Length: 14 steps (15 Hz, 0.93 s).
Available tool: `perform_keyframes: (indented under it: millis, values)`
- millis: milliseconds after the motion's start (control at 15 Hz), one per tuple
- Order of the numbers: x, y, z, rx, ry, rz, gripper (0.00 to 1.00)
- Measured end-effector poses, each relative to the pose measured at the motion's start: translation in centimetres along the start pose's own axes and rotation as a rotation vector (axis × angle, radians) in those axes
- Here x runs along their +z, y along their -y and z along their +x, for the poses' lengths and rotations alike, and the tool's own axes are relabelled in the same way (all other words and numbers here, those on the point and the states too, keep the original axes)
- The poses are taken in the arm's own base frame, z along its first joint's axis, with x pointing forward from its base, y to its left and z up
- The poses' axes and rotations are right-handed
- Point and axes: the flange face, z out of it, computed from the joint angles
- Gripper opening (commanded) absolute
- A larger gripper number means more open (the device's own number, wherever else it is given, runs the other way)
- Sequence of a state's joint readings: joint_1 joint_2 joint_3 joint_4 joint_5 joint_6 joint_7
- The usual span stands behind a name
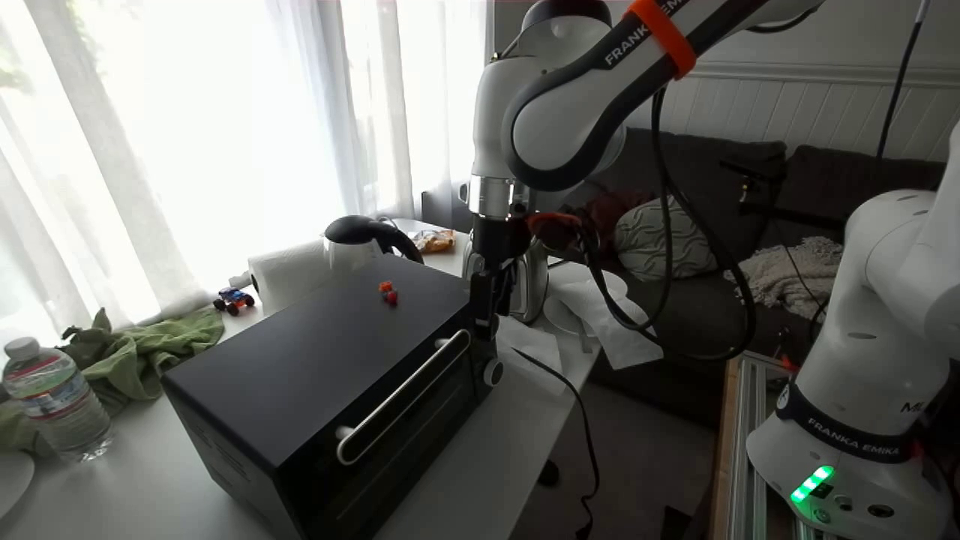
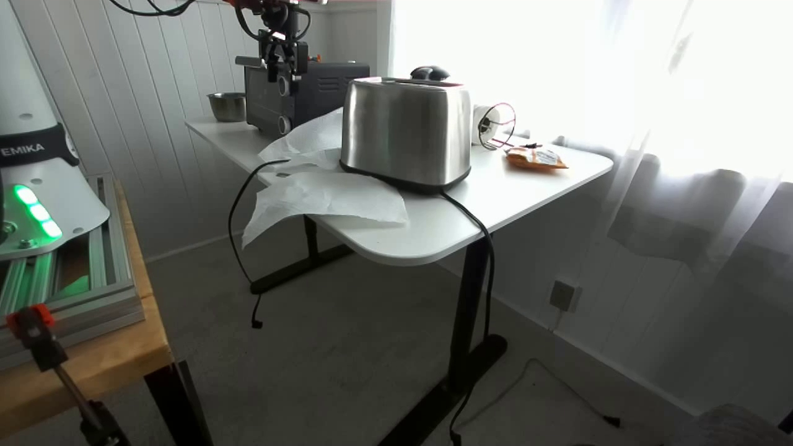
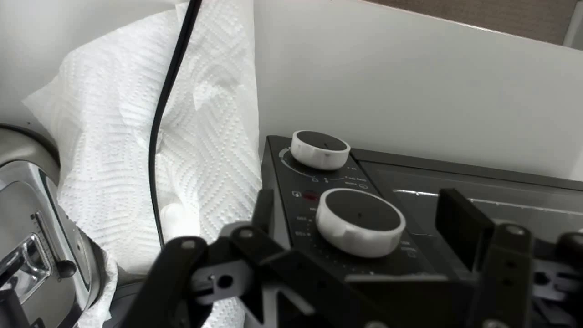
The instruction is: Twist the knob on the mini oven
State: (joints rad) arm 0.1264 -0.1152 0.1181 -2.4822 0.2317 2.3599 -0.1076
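Observation:
The mini oven (image 1: 322, 352) is a black box with a silver bar handle (image 1: 405, 397); it also shows in an exterior view (image 2: 328, 87). Its front panel carries two white-rimmed knobs with dark faces: an upper knob (image 3: 360, 223) and a lower knob (image 3: 319, 150). My gripper (image 3: 362, 216) is open, its two fingers spread on either side of the upper knob in the wrist view, with visible gaps. It is empty. In an exterior view the gripper (image 1: 487, 322) points down at the oven's front corner and hides the upper knob; the lower knob (image 1: 493, 373) shows below it.
A steel toaster (image 2: 403, 130) stands beside the oven on the white table (image 2: 427, 238). Paper towels (image 3: 209, 114) lie between them, with a black cord (image 3: 157, 127) across. A small orange toy (image 1: 388, 292) sits on the oven. A water bottle (image 1: 56, 401) stands at the far side.

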Motion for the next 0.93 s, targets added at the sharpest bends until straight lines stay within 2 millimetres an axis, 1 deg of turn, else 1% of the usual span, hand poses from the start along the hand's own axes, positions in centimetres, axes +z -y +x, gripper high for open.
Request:
perform_keyframes:
  millis: [67, 133, 200, 267, 333, 467, 667, 933]
  values:
    - [0.05, 0.14, -0.01, 0.007, 0.001, 0.0, 1.0]
    - [0.11, 0.34, -0.03, 0.014, 0.003, 0.0, 0.84]
    - [0.15, 0.53, -0.05, 0.022, 0.004, -0.001, 0.72]
    - [0.17, 0.65, -0.06, 0.028, 0.004, -0.001, 0.66]
    - [0.19, 0.75, -0.06, 0.033, 0.005, -0.001, 0.57]
    - [0.23, 0.86, -0.07, 0.044, 0.006, -0.001, 0.43]
    - [0.28, 0.8, -0.09, 0.059, 0.007, -0.011, 0.23]
    - [0.26, 0.8, -0.07, 0.066, 0.008, -0.031, 0.22]
